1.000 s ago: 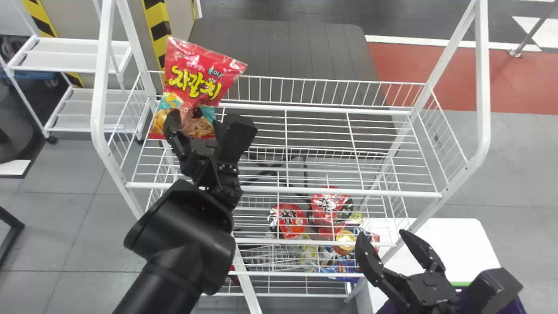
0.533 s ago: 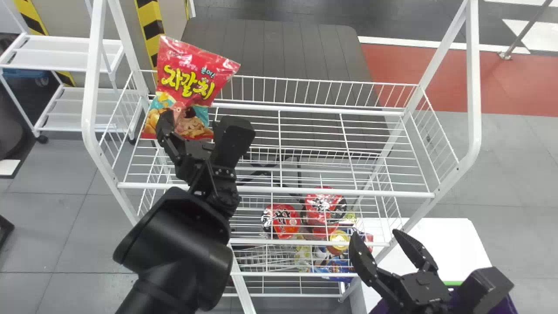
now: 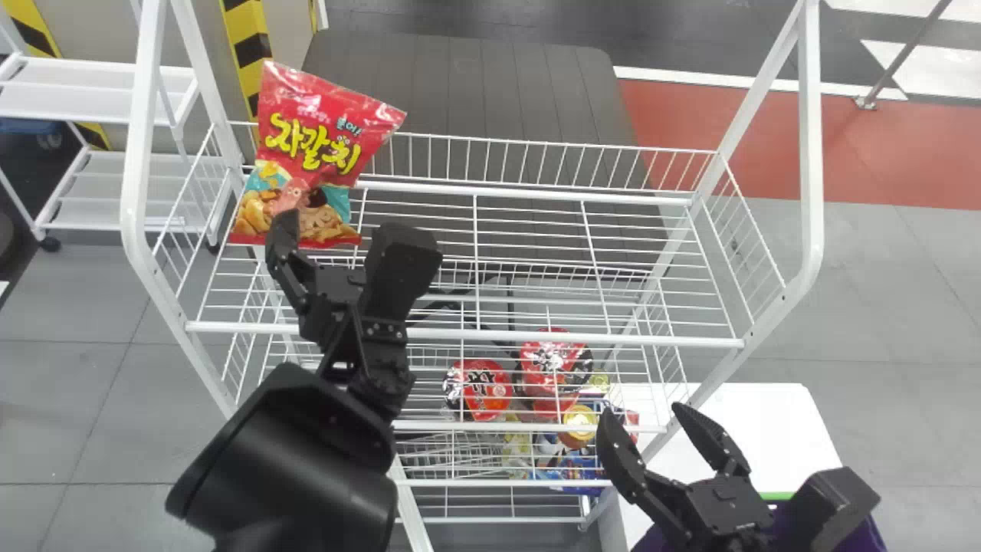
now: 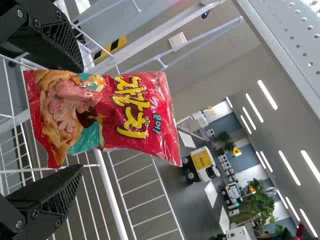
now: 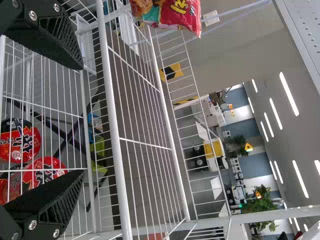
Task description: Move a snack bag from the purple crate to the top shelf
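My left gripper [image 3: 343,249] stands open over the left part of the top shelf [image 3: 536,337], just in front of the red snack bag [image 3: 326,146]. The bag stands upright at that shelf's left end, tilted a little. In the left wrist view the snack bag [image 4: 145,110] lies beyond the spread fingers of the left gripper [image 4: 75,120], with neither finger closed on it. Low at the right front, my right gripper [image 3: 642,414] is open and holds nothing. The right gripper [image 5: 81,120] is empty in its wrist view too. Part of the purple crate [image 3: 867,537] shows beneath the right arm.
Red packs [image 3: 479,389] and other goods sit on the lower shelves. White posts [image 3: 811,153] frame the rack on both sides, and wire rails [image 3: 552,161] edge the top shelf. A white surface [image 3: 766,429] is at the right, near the crate.
The head view has shifted, so rack and bag appear farther left. Relative to the bag, my left gripper has drawn back slightly toward the robot. The bag keeps its place on the shelf.
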`<state>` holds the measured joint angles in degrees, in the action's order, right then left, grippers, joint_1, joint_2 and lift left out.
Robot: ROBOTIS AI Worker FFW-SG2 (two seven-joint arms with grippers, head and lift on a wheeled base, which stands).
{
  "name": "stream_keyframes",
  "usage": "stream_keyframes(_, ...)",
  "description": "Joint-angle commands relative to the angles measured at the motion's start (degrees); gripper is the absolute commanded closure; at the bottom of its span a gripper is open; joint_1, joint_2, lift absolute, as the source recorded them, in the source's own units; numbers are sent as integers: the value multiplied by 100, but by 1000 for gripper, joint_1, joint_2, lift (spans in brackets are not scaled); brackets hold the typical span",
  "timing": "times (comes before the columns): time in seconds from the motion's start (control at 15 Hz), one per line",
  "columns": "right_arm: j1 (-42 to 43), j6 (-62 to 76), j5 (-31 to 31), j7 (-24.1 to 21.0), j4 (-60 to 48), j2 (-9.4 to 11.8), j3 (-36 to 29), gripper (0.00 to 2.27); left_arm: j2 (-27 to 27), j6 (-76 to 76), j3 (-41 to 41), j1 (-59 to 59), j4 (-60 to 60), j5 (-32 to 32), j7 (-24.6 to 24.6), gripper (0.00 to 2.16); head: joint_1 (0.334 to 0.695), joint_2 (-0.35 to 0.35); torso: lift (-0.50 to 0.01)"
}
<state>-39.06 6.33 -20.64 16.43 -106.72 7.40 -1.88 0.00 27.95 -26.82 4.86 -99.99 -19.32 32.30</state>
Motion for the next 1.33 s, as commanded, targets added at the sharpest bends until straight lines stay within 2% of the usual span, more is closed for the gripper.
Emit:
stream_keyframes(0.0,-14,-14,-10,0,-33,16,3,66,-15,-22,1,235,-196,-1,-13,161,695,-130,0)
stream_keyframes(0.4,-41,-14,-36,-18,-130,113,73,70,-15,-127,10,921,-838,25,31,161,695,-134,0)
stream_keyframes(0.6,3,-102,25,-61,-253,130,161,70,264,-162,1,1351,-1304,87,75,161,695,-130,0)
stream_keyframes(0.93,100,-260,78,-88,-288,130,275,70,642,-602,10,2063,-1752,104,303,161,695,-91,0)
stream_keyframes(1.27,161,-260,307,-369,-393,139,381,70,747,-971,379,2380,-1866,280,365,167,695,-54,0)
